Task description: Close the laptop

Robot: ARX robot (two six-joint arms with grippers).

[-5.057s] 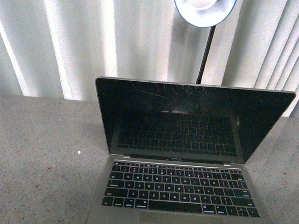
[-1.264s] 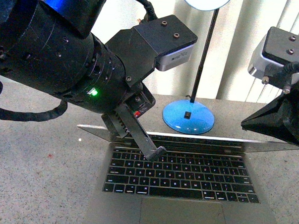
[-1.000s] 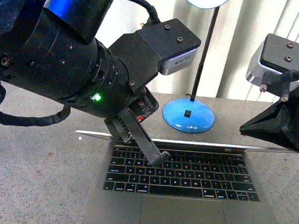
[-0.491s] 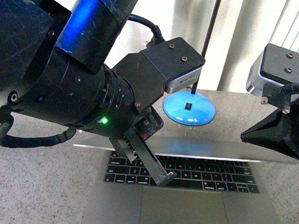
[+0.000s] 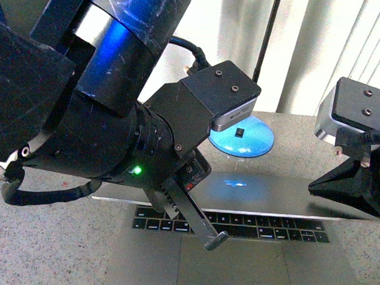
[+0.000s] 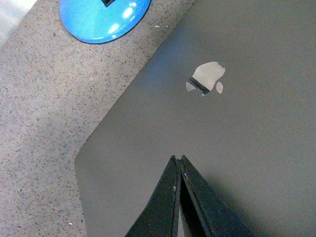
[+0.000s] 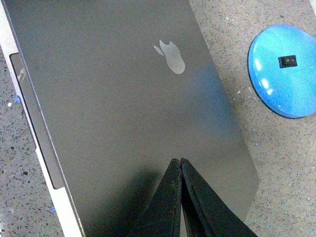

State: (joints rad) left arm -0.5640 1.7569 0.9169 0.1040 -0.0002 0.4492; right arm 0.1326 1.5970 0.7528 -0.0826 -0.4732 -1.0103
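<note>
laptop [image 5: 270, 195] sitting on speckled desk [image 5: 40, 249], lid lying low, front view alone showing a keyboard strip, wrist views showing apple logo [image 6: 205, 79], left gripper [image 6: 177, 162] and right gripper [image 7: 177, 162] both pinching closed, empty, tips at lid, blue lamp base [image 7: 286, 71] standing beside

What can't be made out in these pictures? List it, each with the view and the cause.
- Screen of the laptop: hidden in every view; only the lid's back shows.
- Lamp head: cut off by the front view's top edge; only the lamp stem and lamp base show.
- Contact with the lid: in both wrist views the left gripper and right gripper cover their own tips.
- Upper key rows: front view, under the lid.
</note>
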